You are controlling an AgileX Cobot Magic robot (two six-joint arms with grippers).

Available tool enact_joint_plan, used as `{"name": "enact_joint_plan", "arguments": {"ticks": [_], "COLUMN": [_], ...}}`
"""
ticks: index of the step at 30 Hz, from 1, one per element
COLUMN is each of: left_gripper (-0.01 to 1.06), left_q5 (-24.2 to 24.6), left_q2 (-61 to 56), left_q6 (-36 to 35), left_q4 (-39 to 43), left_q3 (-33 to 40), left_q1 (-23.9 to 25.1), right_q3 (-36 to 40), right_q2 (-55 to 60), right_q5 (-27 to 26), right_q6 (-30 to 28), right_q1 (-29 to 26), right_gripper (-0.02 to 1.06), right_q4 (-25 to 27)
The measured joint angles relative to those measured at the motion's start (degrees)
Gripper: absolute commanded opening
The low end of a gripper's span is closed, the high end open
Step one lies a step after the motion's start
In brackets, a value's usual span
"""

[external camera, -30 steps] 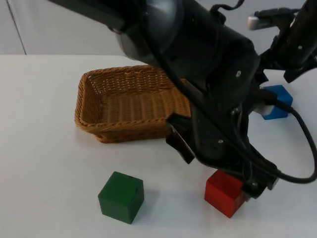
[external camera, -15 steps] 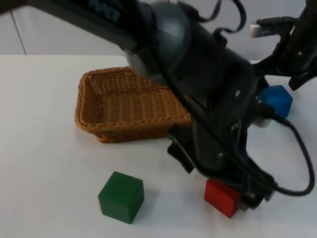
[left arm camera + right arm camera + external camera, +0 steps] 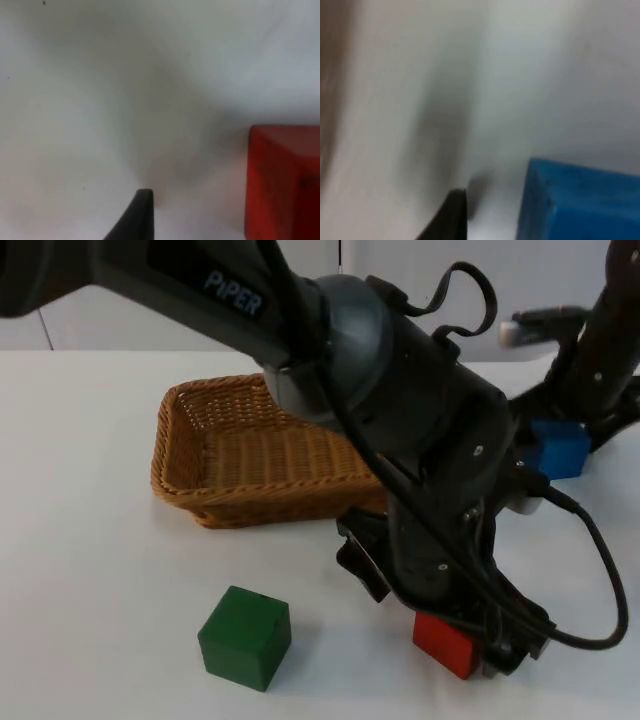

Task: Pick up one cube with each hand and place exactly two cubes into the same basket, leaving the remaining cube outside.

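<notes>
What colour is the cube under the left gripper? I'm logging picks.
Red cube, clearest in the left wrist view.

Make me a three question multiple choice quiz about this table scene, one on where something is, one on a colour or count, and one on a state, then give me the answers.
1. Where is the left pincer?
A. Inside the basket
B. Low over the red cube
C. Above the green cube

2. How many cubes lie on the table?
A. Two
B. Three
C. Four

3. What is in the basket?
A. Nothing
B. One cube
C. Two cubes

Answers:
1. B: in the top view the left pincer sits down at the red cube, well apart from the green cube.
2. B: red, green and the blue cube, which has the right pincer at it.
3. A: the basket shows bare wicker inside.
</notes>
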Motion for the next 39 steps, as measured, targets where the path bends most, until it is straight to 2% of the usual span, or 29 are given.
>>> {"name": "enact_joint_plan", "arguments": {"ticks": [4,5,8,9,12,13,14,15,17,18,19,20,27,33,39], "left_gripper": [0.99,0.99,0.93,0.93,0.71,0.61,0.61,0.42,0.19,0.19,0.06,0.0,0.0,0.0,0.0], "left_q5": [0.0,0.0,0.0,0.0,0.0,0.0,0.0,0.0,0.0,0.0,0.1,0.27,2.22,3.67,6.53], "left_q2": [0.0,0.0,0.0,0.0,0.0,0.0,0.0,0.0,0.0,0.0,-0.1,-0.22,-4.59,-13.55,-21.78], "left_q6": [0.0,0.0,0.0,0.0,-0.11,-0.11,-0.25,-0.57,-1.08,-1.35,-1.59,-1.7,-1.8,-1.17,-0.5], "left_q4": [0.0,0.0,0.0,0.0,0.0,0.0,0.0,0.0,0.0,0.0,0.0,0.0,0.21,0.7,5.06], "left_q3": [0.0,0.0,0.0,0.0,0.0,0.0,0.0,0.0,0.0,0.0,0.0,0.0,0.0,0.0,0.0], "left_q1": [0.0,0.0,0.0,0.0,0.0,0.0,0.0,0.0,0.0,0.0,0.0,0.0,0.0,0.0,0.0], "right_q3": [-0.13,-0.13,-0.13,-0.13,-0.13,-0.13,-0.13,-0.13,-0.13,-0.13,-0.13,-0.13,-0.13,-0.13,-0.13], "right_q2": [0.1,0.13,0.13,0.22,0.22,0.22,0.22,0.1,-0.14,-0.24,-1.15,-1.86,-9.32,-17.01,-22.63], "right_q5": [0.0,0.0,0.0,0.0,0.1,0.1,0.22,0.31,0.43,0.55,0.64,0.69,2.48,6.13,7.16], "right_q6": [0.14,0.14,0.14,0.14,0.72,0.72,1.0,1.1,1.1,1.1,1.22,1.22,1.22,0.65,-0.58], "right_q1": [0.0,0.0,0.0,0.0,0.0,0.0,0.0,0.0,0.0,0.0,0.0,0.0,0.0,0.0,0.0], "right_gripper": [1.02,0.98,0.77,0.77,0.49,0.39,0.39,0.25,0.05,0.05,0.0,0.0,0.0,0.0,0.0], "right_q4": [-0.12,-0.12,-0.25,-0.5,-0.62,-0.62,-0.62,-0.51,-0.4,-0.3,-0.19,-0.19,-0.09,-0.09,-0.09]}}
